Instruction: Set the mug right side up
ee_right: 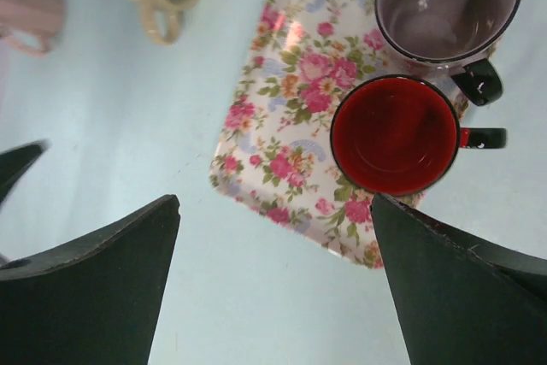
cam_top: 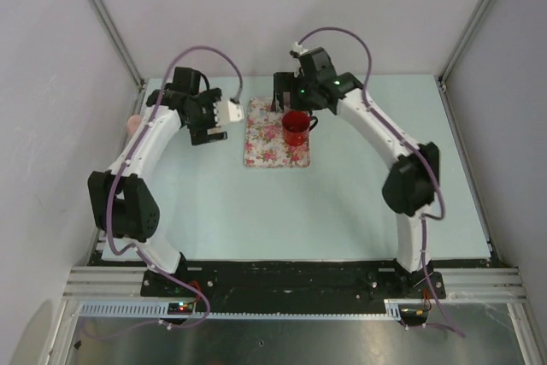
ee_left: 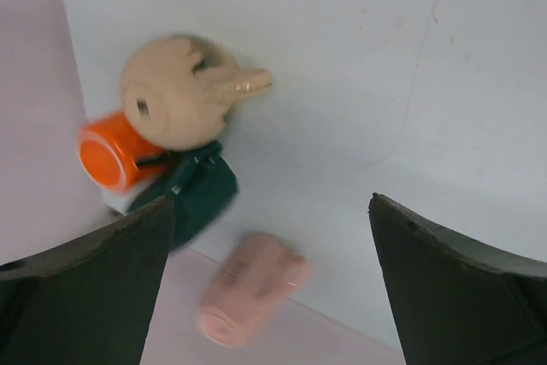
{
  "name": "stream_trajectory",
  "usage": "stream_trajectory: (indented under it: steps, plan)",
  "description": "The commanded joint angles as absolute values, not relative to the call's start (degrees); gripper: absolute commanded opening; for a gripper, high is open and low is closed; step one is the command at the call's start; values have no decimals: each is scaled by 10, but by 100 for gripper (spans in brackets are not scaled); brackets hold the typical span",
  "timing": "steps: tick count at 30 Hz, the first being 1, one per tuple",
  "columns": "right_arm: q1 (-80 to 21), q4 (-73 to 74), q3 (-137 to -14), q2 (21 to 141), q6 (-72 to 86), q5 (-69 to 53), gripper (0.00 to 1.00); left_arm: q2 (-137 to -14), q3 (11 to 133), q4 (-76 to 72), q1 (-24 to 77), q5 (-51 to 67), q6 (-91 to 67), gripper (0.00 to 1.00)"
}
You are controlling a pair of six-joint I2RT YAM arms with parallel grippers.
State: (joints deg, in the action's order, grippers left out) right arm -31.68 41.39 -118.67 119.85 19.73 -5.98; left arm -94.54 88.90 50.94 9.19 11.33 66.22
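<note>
A pale blue table seen from above, with two white robot arms curving in from its near edge. Near the far middle of the table lies a floral tray. The red mug stands right side up on the tray's right part, its open mouth facing upward and its black handle pointing right. The right wrist view looks straight down into the mug's red inside; just beside it on the tray stands a second mug with a pale inside and a black rim, also upright. The right claw hangs above the tray with its dark fingers spread wide, holding nothing. The left claw is well apart, over the table's left side, fingers also spread wide and empty. Below it, at the table's edge, sit a beige rounded piece, an orange cup, a dark green item and a blurred pink cylinder.
</note>
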Motion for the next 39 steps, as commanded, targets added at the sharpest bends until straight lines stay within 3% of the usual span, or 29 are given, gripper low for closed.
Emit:
stream_trajectory:
  steps: [1,10,20,25,31,33,36,39]
  plan:
    - [-311,330,-1092,1075,120,-112,99,-981,873,500,103,122,1038,98]
    - [-276,249,-878,963,146,-190,99,-1103,896,471,120,23,1234,86]
    - [-256,238,-812,953,170,-255,100,-1180,935,429,121,-18,1303,79]
    - [-252,231,-810,960,173,-294,100,-1209,944,408,121,-48,1321,60]
    - [-241,216,-809,959,182,-327,99,-1216,939,397,120,-34,1327,45]
    - [-238,215,-809,958,183,-332,99,-1220,936,391,120,-32,1326,35]
    - [-236,217,-810,952,183,-332,99,-1224,936,383,120,-34,1314,11]
    - [-234,221,-809,947,181,-332,100,-1220,933,378,120,-24,1307,2]
